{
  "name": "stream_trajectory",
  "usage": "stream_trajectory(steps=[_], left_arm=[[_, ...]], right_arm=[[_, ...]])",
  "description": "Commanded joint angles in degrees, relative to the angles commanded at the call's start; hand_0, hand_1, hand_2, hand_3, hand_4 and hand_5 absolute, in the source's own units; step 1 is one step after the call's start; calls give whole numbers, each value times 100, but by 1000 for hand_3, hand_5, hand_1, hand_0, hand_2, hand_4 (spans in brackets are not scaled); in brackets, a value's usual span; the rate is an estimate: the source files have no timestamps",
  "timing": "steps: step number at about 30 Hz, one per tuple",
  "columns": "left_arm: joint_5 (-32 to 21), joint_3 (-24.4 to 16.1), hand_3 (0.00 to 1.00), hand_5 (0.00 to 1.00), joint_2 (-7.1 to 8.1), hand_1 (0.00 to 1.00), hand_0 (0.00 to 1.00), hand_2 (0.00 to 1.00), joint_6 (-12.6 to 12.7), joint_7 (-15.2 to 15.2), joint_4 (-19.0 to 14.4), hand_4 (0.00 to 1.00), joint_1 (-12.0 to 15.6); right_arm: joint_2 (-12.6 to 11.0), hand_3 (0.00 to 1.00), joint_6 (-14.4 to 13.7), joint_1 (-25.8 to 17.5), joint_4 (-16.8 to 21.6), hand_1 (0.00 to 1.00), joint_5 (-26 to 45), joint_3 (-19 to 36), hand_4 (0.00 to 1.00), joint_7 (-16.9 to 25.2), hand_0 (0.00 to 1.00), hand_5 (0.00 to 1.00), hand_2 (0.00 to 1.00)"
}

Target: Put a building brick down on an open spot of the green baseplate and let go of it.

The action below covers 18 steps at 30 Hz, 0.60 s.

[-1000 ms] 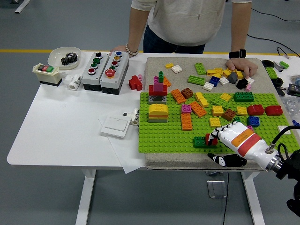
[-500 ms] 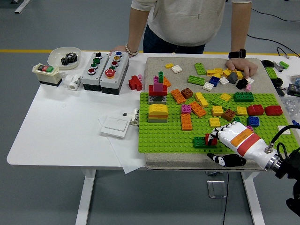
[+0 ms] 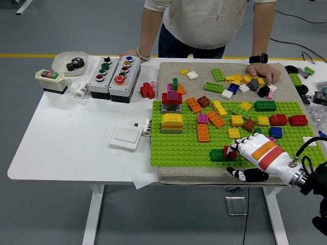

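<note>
The green baseplate (image 3: pixel 179 145) lies on a beige mat and carries several bricks. My right hand (image 3: pixel 239 153), white with black joints, reaches in from the lower right over the plate's front edge. Its fingers are curled around a small red brick (image 3: pixel 231 151) that sits down on the plate, right beside a dark green brick (image 3: pixel 218 154). My left hand is out of view.
Loose bricks (image 3: pixel 230 81) lie on the mat behind the plate, where a person's hand (image 3: pixel 263 71) rests. The person's other hand (image 3: pixel 134 53) leans on the table by two button boxes (image 3: pixel 115 74). A white switch plate (image 3: pixel 125 137) lies left of the baseplate.
</note>
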Motion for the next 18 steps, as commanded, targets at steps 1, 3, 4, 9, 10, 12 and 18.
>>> stream_trajectory(steps=[1,3,4,9,10,12,18], left_arm=[[-4,3,588,661,1,720,737,720,0,-1,-1,641,-2],[-15,9,588,661,1,720,737,720,1,-4,-2,641,-6],[-12,7,587,660,0,721,737,720,0,-3,-1,639,-9],[-22,12,587,660,0,721,737,720,0,-6,0,639,-13],[-25,13,587,660,0,719,737,719,0,-7,0,639,-12],[-28,15,587,660,-1,719,737,719,0,-6,0,639,-11],[-26,17,587,661,-1,720,737,720,-3,-7,3,639,-9]], right_arm=[[1,532,1,-2,-1,488,-1,1,709,-1,390,417,584],[0,532,3,-3,-1,488,-1,-5,709,0,390,417,584],[1,531,4,-3,-2,488,-2,-5,709,0,390,416,584],[0,531,2,-1,1,488,-2,3,709,-2,390,416,584],[-1,532,0,2,5,487,-2,2,710,-1,391,417,584],[-1,532,-2,3,10,487,-2,4,710,-1,391,417,584],[-9,531,-13,-3,54,486,-4,31,710,2,389,418,584]])
